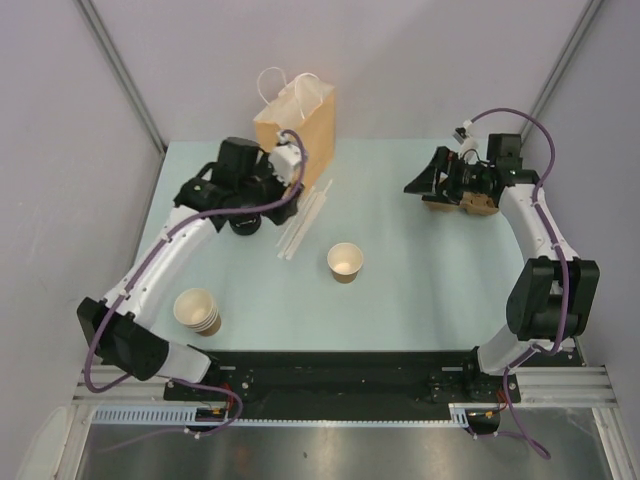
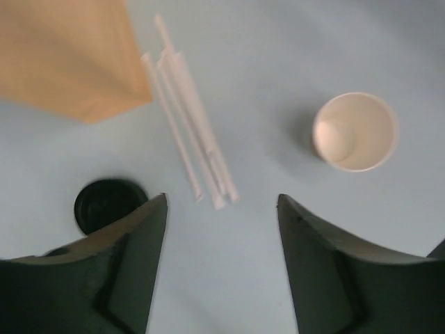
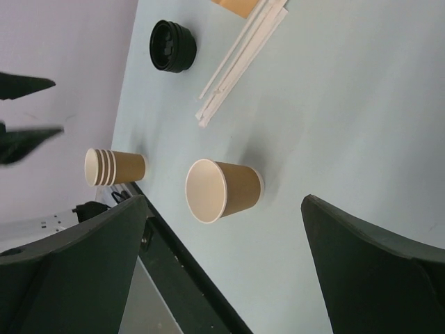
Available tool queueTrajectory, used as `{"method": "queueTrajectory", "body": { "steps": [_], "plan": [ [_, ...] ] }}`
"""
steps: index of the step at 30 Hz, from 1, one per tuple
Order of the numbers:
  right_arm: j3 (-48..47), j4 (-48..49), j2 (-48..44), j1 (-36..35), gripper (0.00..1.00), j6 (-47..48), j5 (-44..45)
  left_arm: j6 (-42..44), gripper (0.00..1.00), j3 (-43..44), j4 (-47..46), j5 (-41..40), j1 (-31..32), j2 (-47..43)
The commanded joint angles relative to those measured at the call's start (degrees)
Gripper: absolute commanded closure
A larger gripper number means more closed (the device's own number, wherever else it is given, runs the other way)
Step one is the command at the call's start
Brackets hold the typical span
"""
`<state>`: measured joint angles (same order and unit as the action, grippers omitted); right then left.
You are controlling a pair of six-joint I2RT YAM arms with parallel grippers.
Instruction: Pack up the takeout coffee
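The single tan paper cup (image 1: 345, 262) stands upright in the middle of the table with no lid on it; its cream inside shows in the left wrist view (image 2: 354, 132) and the right wrist view (image 3: 222, 189). A stack of black lids stands on the table left of the straws, just beside my left finger (image 2: 108, 203), and also shows in the right wrist view (image 3: 172, 46). My left gripper (image 1: 258, 200) (image 2: 222, 198) is open and empty, above the table near the lids. My right gripper (image 1: 432, 185) (image 3: 222, 202) is open and empty at the far right.
A brown paper bag (image 1: 295, 115) with handles stands at the back. Several white wrapped straws (image 1: 305, 220) lie between bag and cup. A stack of nested lidless cups (image 1: 198, 310) stands front left. A brown object (image 1: 478, 205) lies partly hidden by the right wrist.
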<state>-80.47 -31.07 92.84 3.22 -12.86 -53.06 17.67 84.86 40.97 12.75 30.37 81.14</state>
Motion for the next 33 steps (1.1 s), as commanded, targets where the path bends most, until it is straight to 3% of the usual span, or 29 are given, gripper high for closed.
{"method": "queueTrajectory", "body": {
  "steps": [1,5,11,33],
  "plan": [
    [0.13,0.39,-2.84,-2.96,0.0,3.1,1.9,2.36,0.41,0.31,7.89,1.49,-9.96,1.55],
    [0.05,0.39,-2.66,-5.07,0.0,3.63,2.96,2.54,0.52,-0.22,9.04,-1.76,-16.73,6.11],
    [0.13,-0.48,-2.22,-5.16,0.0,4.34,2.96,2.19,0.6,-1.62,6.32,-3.87,-19.82,12.88],
    [0.05,-0.4,-0.55,-5.16,0.0,4.43,2.34,4.3,0.63,2.94,2.01,-4.32,-20.09,26.78]
  ]
}}
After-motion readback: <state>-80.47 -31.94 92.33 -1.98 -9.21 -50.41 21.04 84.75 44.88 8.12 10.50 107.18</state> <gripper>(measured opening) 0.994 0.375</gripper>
